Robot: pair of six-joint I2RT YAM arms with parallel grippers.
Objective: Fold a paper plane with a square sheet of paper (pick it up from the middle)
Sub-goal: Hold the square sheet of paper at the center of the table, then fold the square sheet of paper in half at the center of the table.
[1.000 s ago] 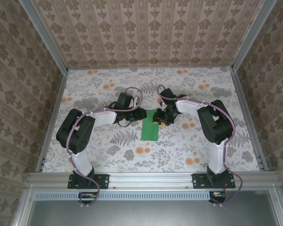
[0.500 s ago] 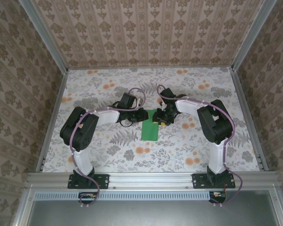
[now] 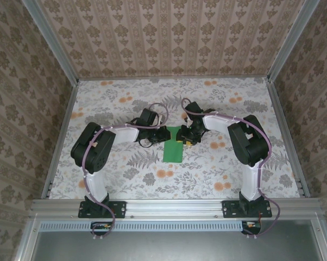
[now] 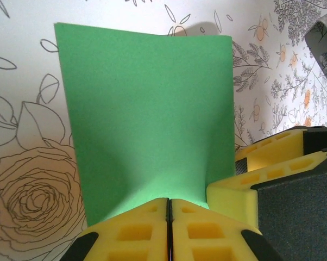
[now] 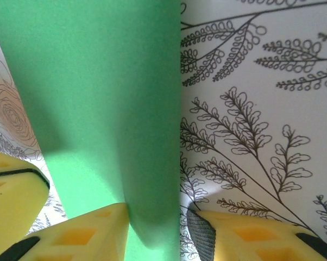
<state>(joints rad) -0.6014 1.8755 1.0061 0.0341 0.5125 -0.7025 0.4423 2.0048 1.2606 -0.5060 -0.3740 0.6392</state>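
The square sheet of paper [image 3: 173,147] is bright green and lies mid-table as an upright rectangle. In the left wrist view the sheet [image 4: 147,114] buckles up at its near edge into my left gripper [image 4: 169,209], whose yellow fingers are pressed together on that edge. In the top view the left gripper [image 3: 164,134] is at the sheet's upper left and my right gripper [image 3: 184,139] at its upper right. My right gripper [image 5: 163,234] stands open, with a raised, shaded strip of the sheet [image 5: 98,98] between its fingers. Its left finger [image 5: 93,231] touches the paper.
The table [image 3: 125,168] wears a floral cloth and is walled on three sides by patterned panels. A metal rail [image 3: 174,205] runs along the near edge by the arm bases. The two grippers stand close together over the sheet's far end.
My left gripper has slid right to the sheet's edge and closed. The right arm and the sheet have stayed where they were.
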